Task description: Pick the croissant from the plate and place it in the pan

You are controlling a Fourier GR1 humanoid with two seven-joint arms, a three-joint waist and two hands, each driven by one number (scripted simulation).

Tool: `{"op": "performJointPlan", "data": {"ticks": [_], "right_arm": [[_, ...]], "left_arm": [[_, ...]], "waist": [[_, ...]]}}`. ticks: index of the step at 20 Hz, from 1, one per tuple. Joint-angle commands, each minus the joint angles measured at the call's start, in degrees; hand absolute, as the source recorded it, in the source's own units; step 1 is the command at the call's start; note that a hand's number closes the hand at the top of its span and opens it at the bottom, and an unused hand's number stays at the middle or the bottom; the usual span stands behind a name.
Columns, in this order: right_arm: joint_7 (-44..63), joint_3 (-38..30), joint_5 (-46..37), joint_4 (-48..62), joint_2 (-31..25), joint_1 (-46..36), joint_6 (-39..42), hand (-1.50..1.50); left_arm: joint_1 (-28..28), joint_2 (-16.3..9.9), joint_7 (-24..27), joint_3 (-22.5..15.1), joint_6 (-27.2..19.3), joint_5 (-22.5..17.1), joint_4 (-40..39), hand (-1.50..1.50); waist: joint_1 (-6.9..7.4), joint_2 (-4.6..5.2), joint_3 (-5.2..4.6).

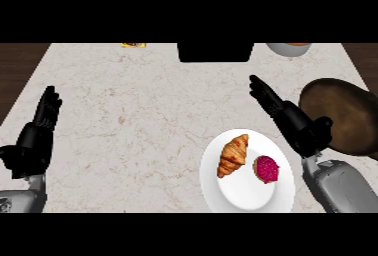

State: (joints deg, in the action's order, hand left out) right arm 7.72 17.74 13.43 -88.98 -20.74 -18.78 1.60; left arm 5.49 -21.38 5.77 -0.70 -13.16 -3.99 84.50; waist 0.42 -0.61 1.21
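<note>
The croissant (233,155) lies on the white plate (244,197), untouched. The right hand (295,122), fingers straight and together, waits between plate and pan (343,116), probably before reaching. The left hand (37,135) rests open at the left edge.

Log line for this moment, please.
croissant: on plate | pan: empty | right hand: open, between plate and pan | left hand: open, resting

Pan (341,116): left rim partly hidden behind right hand (295,122); lower right part cut by view's right edge. Plate (247,197): right rim clear of right forearm. Pale bowl-like item (288,48) at counter's far edge cut off, identity unclear. Small yellow item (133,45) at far edge cut off, too small to tell. Black block (215,52) at far edge: nature unclear.
</note>
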Motion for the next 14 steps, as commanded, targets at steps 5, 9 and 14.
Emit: {"op": "performJointPlan", "data": {"ticks": [5,9,14], "right_arm": [[-1.31,1.04,-13.04,-0.88,5.58,-0.52,-14.81,1.5],[7.46,-2.32,-25.36,0.39,-1.98,3.83,-26.95,-1.5],[17.35,6.33,-37.17,-17.09,-6.19,14.93,-27.16,-1.5]], "left_arm": [[-0.84,9.34,1.16,-9.4,1.77,-0.15,4.67,0.0],[-3.06,10.55,-0.1,-10.04,3.47,-3.01,4.91,0.0],[-3.84,11.11,-0.25,-11.75,5.67,-3.46,5.85,0.0]], "waist": [[-1.2,0.41,-1.29],[-4.71,-0.53,-1.55],[-2.23,0.06,-1.36]]}}
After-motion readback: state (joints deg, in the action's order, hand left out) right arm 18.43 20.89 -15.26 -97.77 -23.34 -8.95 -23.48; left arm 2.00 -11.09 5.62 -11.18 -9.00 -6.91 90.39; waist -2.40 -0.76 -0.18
